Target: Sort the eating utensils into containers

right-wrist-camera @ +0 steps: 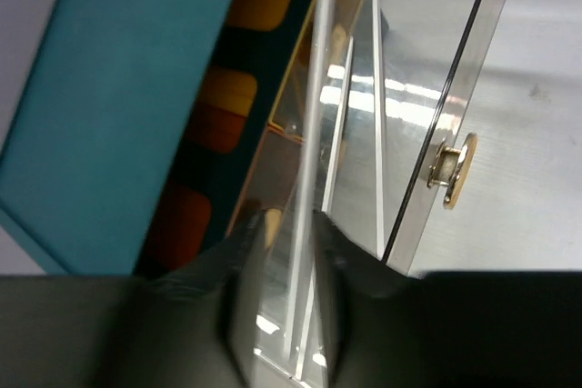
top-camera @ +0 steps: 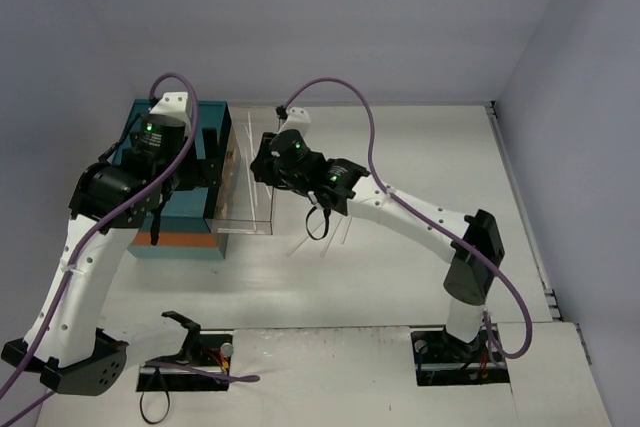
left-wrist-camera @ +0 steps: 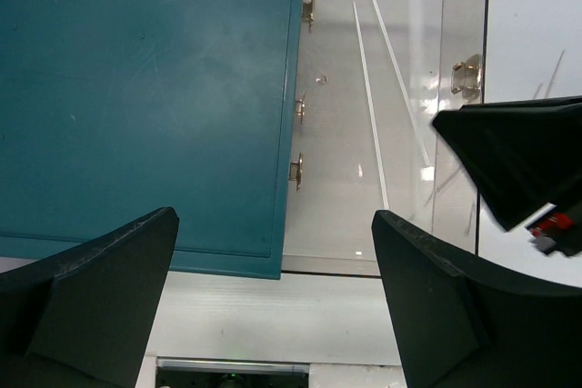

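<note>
Two wide-spread fingers (left-wrist-camera: 100, 297) of the left gripper (left-wrist-camera: 273, 224) frame the teal chest (left-wrist-camera: 136, 88). Just beyond, its clear drawer (left-wrist-camera: 327, 206) stands pulled out, with two pale chopsticks (left-wrist-camera: 371, 115) lying inside. Over that drawer, the right gripper (right-wrist-camera: 291, 233) is letting go of a third chopstick (right-wrist-camera: 315, 115).

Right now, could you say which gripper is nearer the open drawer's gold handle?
Right. The right gripper hangs over the drawer beside the gold handle; the left gripper hovers above the teal chest's edge.

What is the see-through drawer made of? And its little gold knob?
The drawer looks like clear glossy plastic: you can see right through it and light glints on it. The knob looks like shiny gold metal, maybe coated plastic.
</note>
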